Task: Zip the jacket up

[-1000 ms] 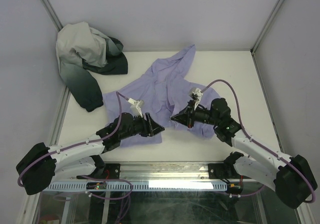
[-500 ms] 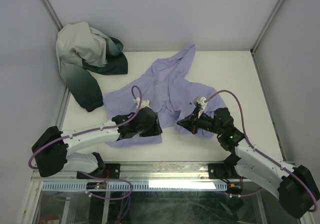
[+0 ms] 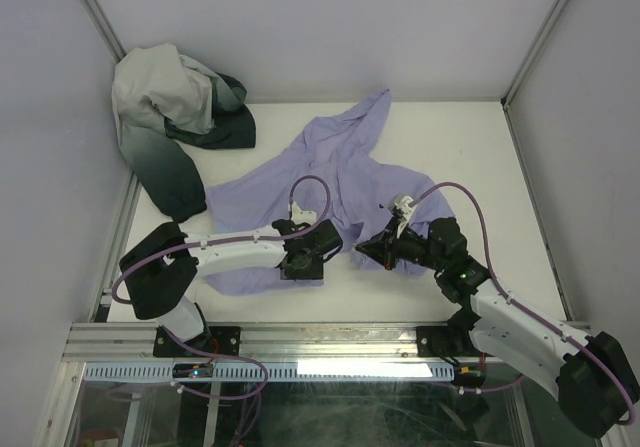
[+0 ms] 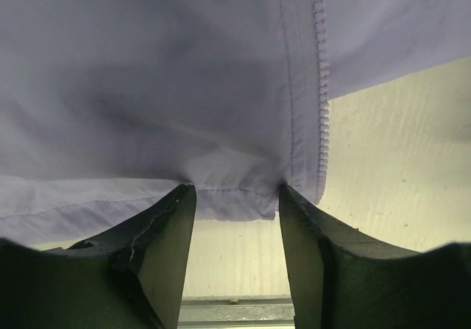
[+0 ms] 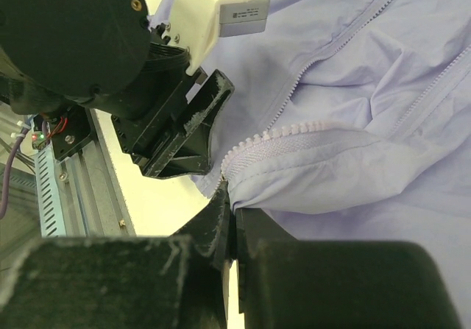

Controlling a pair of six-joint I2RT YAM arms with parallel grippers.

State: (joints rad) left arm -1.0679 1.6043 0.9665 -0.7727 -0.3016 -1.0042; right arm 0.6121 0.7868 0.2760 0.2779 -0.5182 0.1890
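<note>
While the jacket (image 3: 340,167) lies spread mid-table, the left gripper (image 4: 235,205) straddles its hem corner (image 4: 250,185) with jaws apart, and the right gripper (image 5: 228,196) is clamped on the opposite zipper edge (image 5: 280,134). The thin fabric could slip free, misaligning the 2 zipper halves.

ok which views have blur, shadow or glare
top external: even light, bright glare strip on the near rail; left wrist: jacket shadowed grey, table bright beside it; right wrist: own fingers dark and soft up close, zipper teeth sharp
</note>
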